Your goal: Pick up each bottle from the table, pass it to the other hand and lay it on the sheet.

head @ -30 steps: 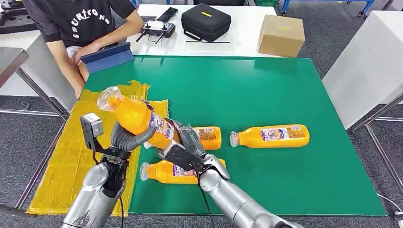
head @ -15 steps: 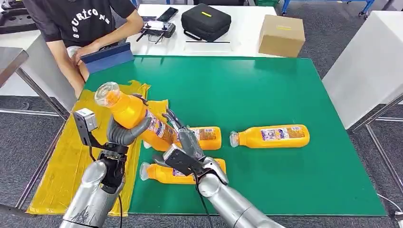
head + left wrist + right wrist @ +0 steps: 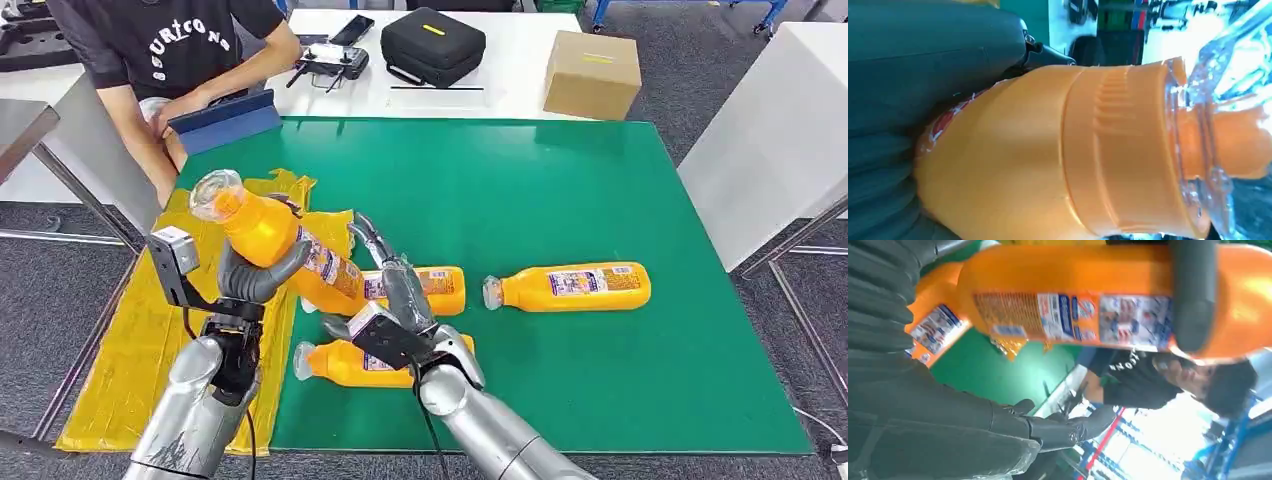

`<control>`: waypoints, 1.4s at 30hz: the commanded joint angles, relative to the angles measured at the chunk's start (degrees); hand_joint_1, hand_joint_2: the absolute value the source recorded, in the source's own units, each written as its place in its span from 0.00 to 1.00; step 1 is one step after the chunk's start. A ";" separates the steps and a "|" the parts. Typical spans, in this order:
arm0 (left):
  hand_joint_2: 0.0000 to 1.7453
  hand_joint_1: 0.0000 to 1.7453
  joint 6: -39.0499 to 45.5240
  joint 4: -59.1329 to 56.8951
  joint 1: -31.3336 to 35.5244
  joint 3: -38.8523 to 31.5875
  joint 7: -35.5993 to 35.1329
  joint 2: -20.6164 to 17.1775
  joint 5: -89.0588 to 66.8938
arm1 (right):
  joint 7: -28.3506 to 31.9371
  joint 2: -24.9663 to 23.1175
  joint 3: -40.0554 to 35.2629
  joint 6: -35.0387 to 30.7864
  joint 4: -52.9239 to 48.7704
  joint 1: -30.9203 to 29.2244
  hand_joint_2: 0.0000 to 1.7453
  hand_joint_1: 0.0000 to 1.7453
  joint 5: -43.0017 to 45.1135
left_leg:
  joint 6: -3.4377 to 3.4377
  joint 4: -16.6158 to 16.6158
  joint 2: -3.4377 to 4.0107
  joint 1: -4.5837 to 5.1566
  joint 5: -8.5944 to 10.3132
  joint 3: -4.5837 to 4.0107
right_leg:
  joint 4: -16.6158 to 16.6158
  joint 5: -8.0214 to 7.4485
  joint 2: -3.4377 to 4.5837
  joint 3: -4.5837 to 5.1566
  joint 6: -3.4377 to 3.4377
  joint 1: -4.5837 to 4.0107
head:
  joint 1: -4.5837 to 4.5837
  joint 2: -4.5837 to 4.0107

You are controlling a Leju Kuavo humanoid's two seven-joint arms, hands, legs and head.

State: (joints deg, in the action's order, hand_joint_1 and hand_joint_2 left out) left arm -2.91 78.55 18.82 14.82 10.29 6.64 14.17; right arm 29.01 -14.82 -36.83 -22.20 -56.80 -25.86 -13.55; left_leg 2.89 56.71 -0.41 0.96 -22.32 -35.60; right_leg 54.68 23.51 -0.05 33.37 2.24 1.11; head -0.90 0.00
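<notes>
Left hand [image 3: 262, 283] grips an orange bottle [image 3: 278, 242] raised over the edge of the yellow sheet [image 3: 120, 370], cap tilted away. Right hand [image 3: 392, 300] just beside bottle's base, fingers spread, holding nothing. Three more bottles lie on the green mat [image 3: 560, 190] beside the sheet.

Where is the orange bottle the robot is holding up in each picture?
Head view: the held bottle is left of middle, tilted, gripped by the left robot hand above the yellow sheet.
Left wrist view: it takes up most of the picture, clear cap at the picture's right.
Right wrist view: it runs across the picture's top.
Shared landmark: its blue-and-white label, also.
</notes>
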 commanded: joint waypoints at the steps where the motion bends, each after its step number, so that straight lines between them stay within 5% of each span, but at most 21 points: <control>1: 1.00 1.00 11.29 -1.33 2.82 -3.20 2.69 -1.44 -13.17 | -1.27 4.29 1.96 -6.82 -11.03 1.48 1.00 0.00 -3.10 | -0.27 0.07 -0.09 -0.08 -0.17 0.27 | 0.02 0.18 -0.12 -0.33 -0.16 -0.07 | 0.00 0.00; 13: 1.00 1.00 28.82 -17.63 11.38 -9.18 -1.56 -7.02 -47.99 | -10.09 15.34 6.90 -15.90 -31.20 11.66 1.00 0.00 -28.75 | -0.17 -0.05 -0.20 -0.04 -0.04 0.17 | -0.08 0.08 -0.17 -0.25 -0.10 -0.04 | 0.00 0.00; 23: 1.00 1.00 29.23 -20.46 12.55 -9.80 -0.15 -6.52 -48.13 | -10.55 16.01 7.27 -15.46 -33.69 13.24 1.00 0.00 -29.38 | -0.12 -0.01 -0.01 -0.01 -0.02 0.05 | -0.02 0.03 -0.04 -0.07 -0.07 0.00 | 0.00 0.00; 29: 1.00 1.00 39.20 -36.17 19.42 -6.23 -14.35 -9.31 -78.23 | -17.99 20.64 10.70 -15.96 -39.99 17.79 1.00 0.00 -45.45 | -0.17 0.00 -0.16 -0.06 -0.04 0.12 | -0.04 0.07 -0.18 -0.19 -0.10 -0.05 | -0.02 0.00; 42: 1.00 1.00 39.68 -58.28 27.19 -1.62 -28.85 -10.36 -104.16 | -23.18 25.59 13.39 -14.30 -43.02 20.66 1.00 0.00 -53.15 | -0.19 0.07 -0.05 -0.05 -0.10 0.11 | 0.00 0.09 -0.06 -0.17 -0.12 -0.05 | -0.02 0.00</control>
State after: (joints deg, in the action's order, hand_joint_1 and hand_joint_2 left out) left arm 38.45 36.36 37.91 7.72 -14.90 -1.51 -87.70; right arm 7.65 7.08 -25.71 -37.75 -98.25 -5.59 -65.15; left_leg 2.89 56.73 -0.34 0.97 -22.33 -35.65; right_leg 54.67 23.47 0.03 33.43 2.23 1.12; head -0.92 0.00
